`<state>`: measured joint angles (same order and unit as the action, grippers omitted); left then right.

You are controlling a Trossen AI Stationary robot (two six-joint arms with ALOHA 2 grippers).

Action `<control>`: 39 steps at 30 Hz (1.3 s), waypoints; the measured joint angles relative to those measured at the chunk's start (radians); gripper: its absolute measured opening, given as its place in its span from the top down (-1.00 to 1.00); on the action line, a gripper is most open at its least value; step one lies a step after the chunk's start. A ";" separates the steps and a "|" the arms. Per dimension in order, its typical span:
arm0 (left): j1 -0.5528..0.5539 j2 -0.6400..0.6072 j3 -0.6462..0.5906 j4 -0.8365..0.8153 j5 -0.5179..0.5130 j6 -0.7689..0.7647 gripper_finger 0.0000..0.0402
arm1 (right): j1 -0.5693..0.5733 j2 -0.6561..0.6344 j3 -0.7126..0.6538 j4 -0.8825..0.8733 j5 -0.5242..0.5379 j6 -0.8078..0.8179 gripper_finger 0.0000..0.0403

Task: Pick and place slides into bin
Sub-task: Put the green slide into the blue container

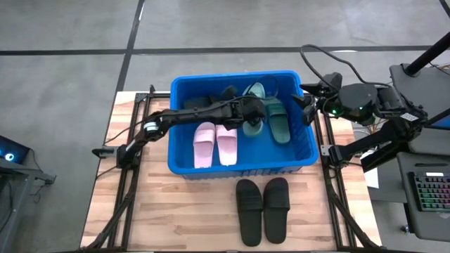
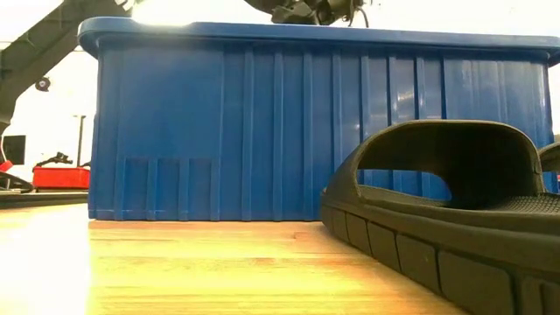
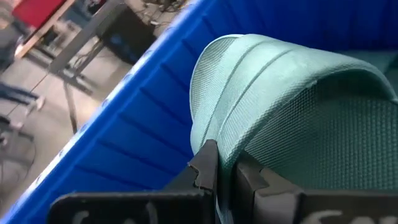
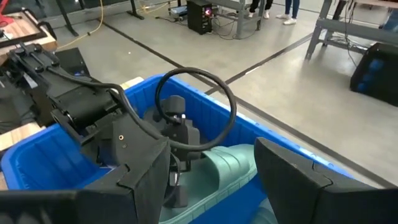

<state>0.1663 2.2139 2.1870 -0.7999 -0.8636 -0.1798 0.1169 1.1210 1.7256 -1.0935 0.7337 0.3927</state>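
Inside the large bright blue plastic bin [image 1: 184, 166], the left gripper [image 1: 251, 114] has its fingers clenched on a green rubber slide [image 3: 292, 106]. Pink slides [image 1: 215, 143] lie beside it. The right gripper [image 1: 307, 105] waits with fingers released at the rim. Two black slides [image 1: 262, 209] remain on the wooden surface [image 1: 183, 211].

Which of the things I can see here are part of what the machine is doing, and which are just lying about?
Part of the job:
- blue bin
- green slide, clamped in the left pincer
- second green slide in the bin
- pink pair in the bin
- black pair on the table, still to go
- right pincer, open at the bin's rim

Just lying about:
- keyboard
- red box
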 joint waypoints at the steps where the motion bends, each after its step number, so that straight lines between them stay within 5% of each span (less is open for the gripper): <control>1: 0.000 0.000 -0.001 0.001 -0.014 -0.022 1.00 | 0.000 0.000 0.000 0.000 0.000 -0.001 -0.11; 11: -0.007 0.029 -0.077 0.140 -0.194 -0.050 1.00 | 0.000 0.002 0.000 0.000 -0.003 -0.057 -0.11; 22: -0.024 0.160 -0.060 0.204 -0.185 0.010 1.00 | 0.000 0.002 0.000 -0.007 -0.004 -0.066 -0.11; 28: -0.022 0.183 -0.059 0.218 -0.048 -0.003 1.00 | 0.000 0.002 -0.002 -0.010 -0.004 -0.098 -0.11; 39: -0.003 0.189 -0.065 0.150 -0.035 -0.167 1.00 | 0.000 0.002 -0.002 -0.010 -0.004 -0.106 -0.11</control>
<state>0.1630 2.4027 2.1221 -0.6503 -0.8982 -0.3470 0.1173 1.1229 1.7241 -1.1034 0.7300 0.2867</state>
